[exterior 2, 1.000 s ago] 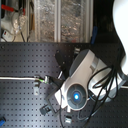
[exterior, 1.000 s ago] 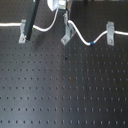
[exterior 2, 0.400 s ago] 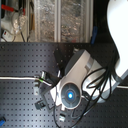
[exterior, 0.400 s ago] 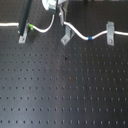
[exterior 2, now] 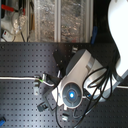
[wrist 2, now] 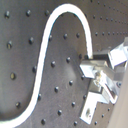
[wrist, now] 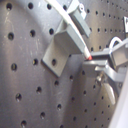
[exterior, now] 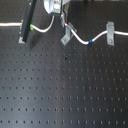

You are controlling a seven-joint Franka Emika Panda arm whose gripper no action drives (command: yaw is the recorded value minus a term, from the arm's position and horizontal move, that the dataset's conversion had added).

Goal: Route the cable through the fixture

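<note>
No readable writing in any view. White cable [exterior: 80, 37] w/ green and blue bands snakes across the black perforated counter [exterior: 65, 90] in the first exterior view, passing the slanted grey metal fixture [exterior: 66, 34]. First wrist view shows tool [wrist: 95, 62] apparently pinching the cable beside the fixture. Second exterior view shows mostly arm.

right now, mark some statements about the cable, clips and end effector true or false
1. The cable has a green band and a blue band. True.
2. The slanted fixture stands at the first exterior view's right edge. False: it sits mid-frame, below the end effector; an upright clip stands toward the right.
3. The cable lies perfectly straight. False: it curves in waves.
4. The board is dark with rows of holes. True.
</note>
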